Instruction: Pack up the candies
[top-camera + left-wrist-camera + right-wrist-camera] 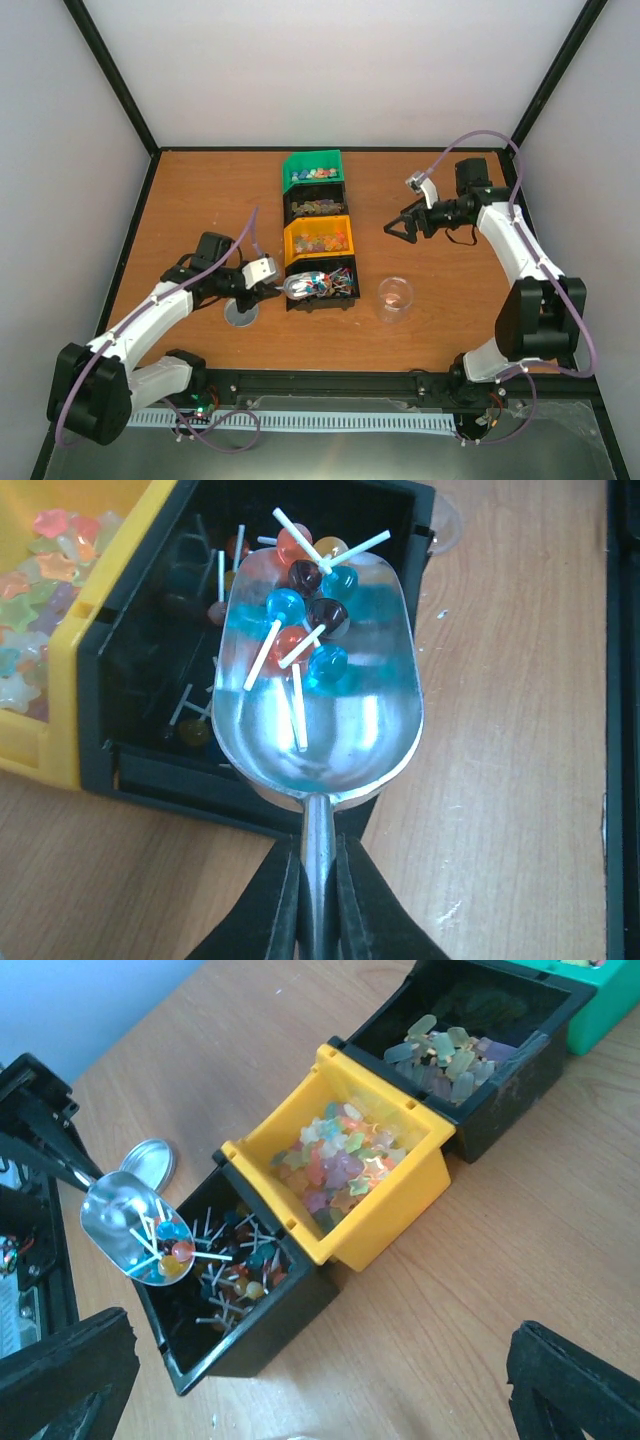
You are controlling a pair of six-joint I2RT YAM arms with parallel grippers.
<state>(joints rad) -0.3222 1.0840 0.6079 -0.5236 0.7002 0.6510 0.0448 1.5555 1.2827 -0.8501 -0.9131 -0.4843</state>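
My left gripper (270, 283) is shut on the handle of a silver metal scoop (318, 705), with a black finger on each side of the handle (318, 880). The scoop holds several small lollipop candies (305, 610), blue, red and dark brown with white sticks. It hovers over the left edge of the near black bin (338, 296), which holds more lollipops (235, 1260). The scoop also shows in the right wrist view (125, 1225). My right gripper (393, 230) is open and empty, in the air to the right of the bins, its black fingertips (70, 1370) wide apart.
A row of bins runs away from me: near black, yellow (318, 238) with star candies (335, 1160), black (316, 205), green (313, 168). A clear cup (396, 297) stands right of the near bin. A round silver lid (240, 314) lies under my left wrist.
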